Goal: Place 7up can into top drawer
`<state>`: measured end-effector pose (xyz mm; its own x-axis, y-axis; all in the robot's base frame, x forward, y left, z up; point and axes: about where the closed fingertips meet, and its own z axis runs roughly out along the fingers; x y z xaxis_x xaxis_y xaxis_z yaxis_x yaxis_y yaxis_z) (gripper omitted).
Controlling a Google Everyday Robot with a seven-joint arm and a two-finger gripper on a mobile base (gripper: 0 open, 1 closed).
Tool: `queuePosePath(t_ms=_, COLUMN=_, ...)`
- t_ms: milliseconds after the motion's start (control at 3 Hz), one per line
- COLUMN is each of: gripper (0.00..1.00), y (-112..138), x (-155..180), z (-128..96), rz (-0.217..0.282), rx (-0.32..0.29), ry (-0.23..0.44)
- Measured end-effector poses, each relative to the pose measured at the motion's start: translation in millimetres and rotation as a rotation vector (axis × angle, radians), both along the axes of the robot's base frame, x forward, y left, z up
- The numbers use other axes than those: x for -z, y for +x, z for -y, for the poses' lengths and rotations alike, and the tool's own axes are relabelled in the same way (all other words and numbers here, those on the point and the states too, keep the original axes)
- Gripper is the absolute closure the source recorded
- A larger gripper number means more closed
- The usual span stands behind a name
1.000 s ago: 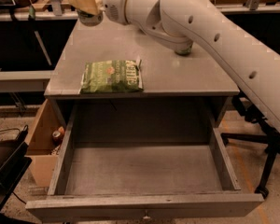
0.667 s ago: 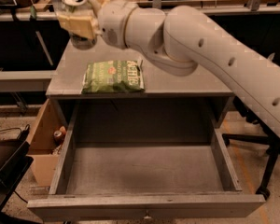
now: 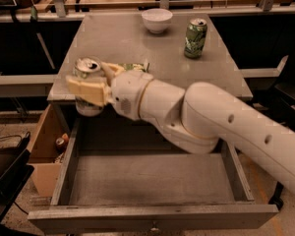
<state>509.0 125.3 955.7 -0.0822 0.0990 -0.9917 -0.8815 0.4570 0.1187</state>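
Observation:
My gripper (image 3: 88,88) is shut on the 7up can (image 3: 87,69), a pale can with a silver top. It holds the can upright above the back left corner of the open top drawer (image 3: 152,178), at the front left edge of the grey tabletop (image 3: 132,43). My white arm reaches in from the right across the drawer. The drawer is wide and shallow with a grey flat bottom and nothing in it.
A darker green can (image 3: 194,38) and a white bowl (image 3: 157,20) stand at the back of the tabletop. A green chip bag (image 3: 132,67) lies mostly hidden behind my wrist. An open cardboard box (image 3: 49,151) sits on the floor left of the drawer.
My gripper has come forward and down with the can, from the far left part of the tabletop to its front left edge over the drawer. My arm now covers most of the chip bag.

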Motion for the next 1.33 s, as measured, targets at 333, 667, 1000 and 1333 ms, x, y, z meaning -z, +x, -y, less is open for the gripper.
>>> queuePosePath(t_ms=333, gripper=1.0, y=-42.0, x=63.0, z=27.9, rz=-0.197, rx=0.023, ry=-0.048)
queuePosePath(t_ms=667, gripper=1.0, y=-49.3, x=68.5, z=27.2, rz=-0.251, rx=0.041, ry=-0.073)
queuePosePath(t_ms=1000, gripper=1.0, y=-38.9, x=70.8, z=26.7, rz=-0.248, rx=0.03, ry=-0.078)
queuePosePath(t_ms=1333, gripper=1.0, y=-18.7, x=79.8, z=41.0, rz=-0.236, rx=-0.013, ry=-0.112)
